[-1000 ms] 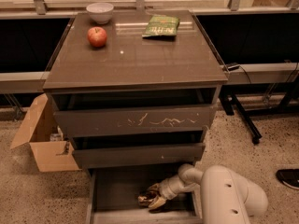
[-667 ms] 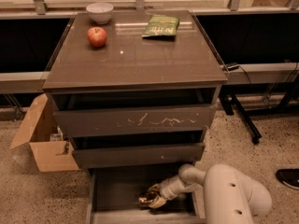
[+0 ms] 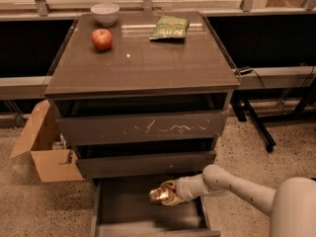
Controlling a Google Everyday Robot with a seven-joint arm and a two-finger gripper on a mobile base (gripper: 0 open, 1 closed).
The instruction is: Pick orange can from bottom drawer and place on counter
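The orange can (image 3: 159,195), shiny and golden, is in the open bottom drawer (image 3: 96,212), held a little above the drawer floor near its middle. My gripper (image 3: 166,196) reaches in from the right, just under the middle drawer front, and is shut on the can. My pale arm (image 3: 242,189) stretches from the lower right corner to the drawer. The counter (image 3: 148,63) is the glossy brown top of the cabinet, well above the gripper.
On the counter are a red apple (image 3: 101,39), a white bowl (image 3: 105,14) and a green snack bag (image 3: 169,27). The scratched top drawer (image 3: 143,127) stands slightly open. An open cardboard box (image 3: 44,152) sits left of the cabinet; a black stand leg (image 3: 256,125) is on the right.
The gripper has closed around the can and lifted it almost straight up from the drawer floor toward the middle drawer front.
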